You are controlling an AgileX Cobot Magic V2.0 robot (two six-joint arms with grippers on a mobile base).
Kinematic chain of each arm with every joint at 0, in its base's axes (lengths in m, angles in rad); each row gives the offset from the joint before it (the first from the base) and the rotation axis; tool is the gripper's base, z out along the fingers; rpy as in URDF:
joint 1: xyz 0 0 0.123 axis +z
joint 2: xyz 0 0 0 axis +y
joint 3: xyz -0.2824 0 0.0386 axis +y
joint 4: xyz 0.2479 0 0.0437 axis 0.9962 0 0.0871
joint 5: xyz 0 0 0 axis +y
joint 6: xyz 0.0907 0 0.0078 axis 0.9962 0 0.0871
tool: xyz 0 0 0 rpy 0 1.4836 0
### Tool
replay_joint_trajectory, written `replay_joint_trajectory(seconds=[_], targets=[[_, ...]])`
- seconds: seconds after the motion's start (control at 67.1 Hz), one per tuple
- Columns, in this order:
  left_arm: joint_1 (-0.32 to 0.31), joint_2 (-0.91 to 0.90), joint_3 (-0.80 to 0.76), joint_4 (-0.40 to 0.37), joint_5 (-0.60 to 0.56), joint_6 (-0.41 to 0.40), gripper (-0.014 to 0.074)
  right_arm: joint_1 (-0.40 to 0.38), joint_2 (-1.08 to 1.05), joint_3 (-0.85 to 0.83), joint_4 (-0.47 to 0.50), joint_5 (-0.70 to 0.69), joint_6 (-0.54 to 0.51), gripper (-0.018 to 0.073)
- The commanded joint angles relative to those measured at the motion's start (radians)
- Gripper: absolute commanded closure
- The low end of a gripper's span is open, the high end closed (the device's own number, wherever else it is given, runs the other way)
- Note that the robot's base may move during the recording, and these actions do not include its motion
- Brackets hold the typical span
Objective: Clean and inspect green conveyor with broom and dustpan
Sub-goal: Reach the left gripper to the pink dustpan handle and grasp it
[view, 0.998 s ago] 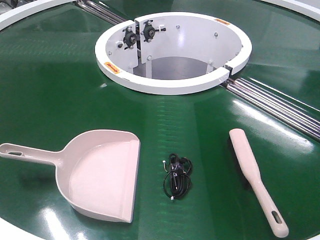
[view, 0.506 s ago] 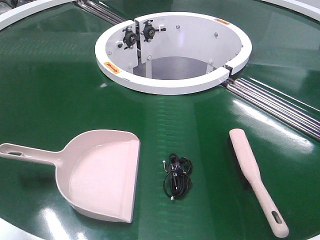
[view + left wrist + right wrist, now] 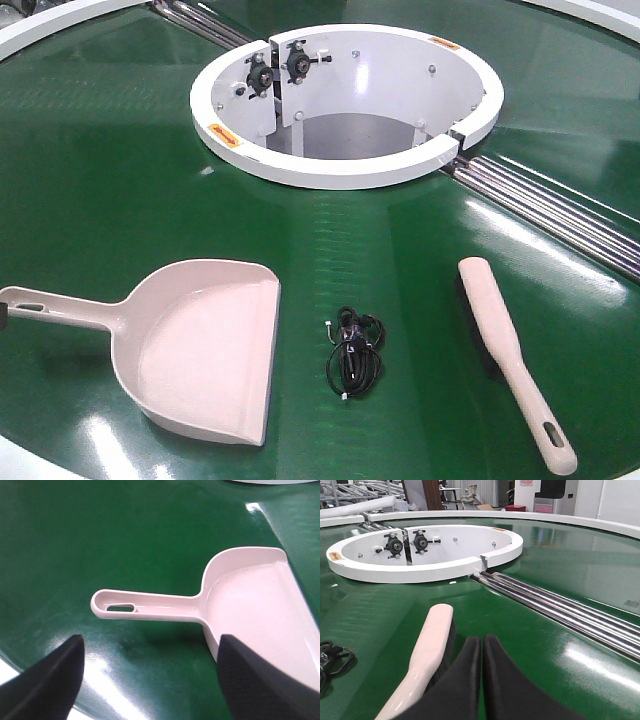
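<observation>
The place looks like a factory hall or industrial workshop. A broad green conveyor (image 3: pixel 120 180) curves across the whole view, edged by a white rim (image 3: pixel 520 516), with steel rollers (image 3: pixel 560 610) set at its seam. A white ring housing (image 3: pixel 330 175) in the middle carries black bearings (image 3: pixel 297 66) and small orange stickers (image 3: pixel 222 135). Beyond the belt stand metal frames (image 3: pixel 345 490), a chair (image 3: pixel 470 492) and pale partition walls (image 3: pixel 615 497).

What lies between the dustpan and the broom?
A small coiled black cable lies on the green conveyor between dustpan and broom, touching neither; the exterior front-facing view shows it.
</observation>
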Motion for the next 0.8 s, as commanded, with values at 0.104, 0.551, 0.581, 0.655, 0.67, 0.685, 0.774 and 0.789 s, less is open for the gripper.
replay_joint_trajectory(seconds=[0.104, 0.551, 0.581, 0.655, 0.67, 0.685, 0.774, 0.789], targets=[[0.003, 0.000, -0.050, -0.060, -0.083, -0.039, 0.0055, -0.006, -0.009, 0.020, -0.007, -0.075, -0.004, 0.0568], [0.003, 0.387, -0.515, -0.133, 0.398, 0.220, 0.0055, -0.006, -0.009, 0.020, -0.007, -0.075, -0.004, 0.0568], [0.003, 0.422, -0.547, -0.129, 0.424, 0.280, 0.0055, -0.006, -0.009, 0.020, -0.007, -0.075, -0.004, 0.0568], [0.003, 0.486, -0.598, -0.127, 0.461, 0.409, 0.0055, -0.006, -0.009, 0.020, -0.007, -0.075, -0.004, 0.0568], [0.003, 0.497, -0.607, -0.127, 0.464, 0.431, 0.0055, -0.006, -0.009, 0.020, -0.007, -0.075, -0.004, 0.0568], [0.003, 0.507, -0.619, -0.127, 0.467, 0.461, 0.0055, -0.006, -0.009, 0.020, -0.007, -0.075, -0.004, 0.0568], [0.003, 0.562, -0.658, -0.127, 0.480, 0.559, 0.0055, -0.006, -0.009, 0.020, -0.007, -0.075, -0.004, 0.0568], [0.003, 0.573, -0.662, -0.127, 0.480, 0.572, 0.0055, -0.006, -0.009, 0.020, -0.007, -0.075, -0.004, 0.0568]])
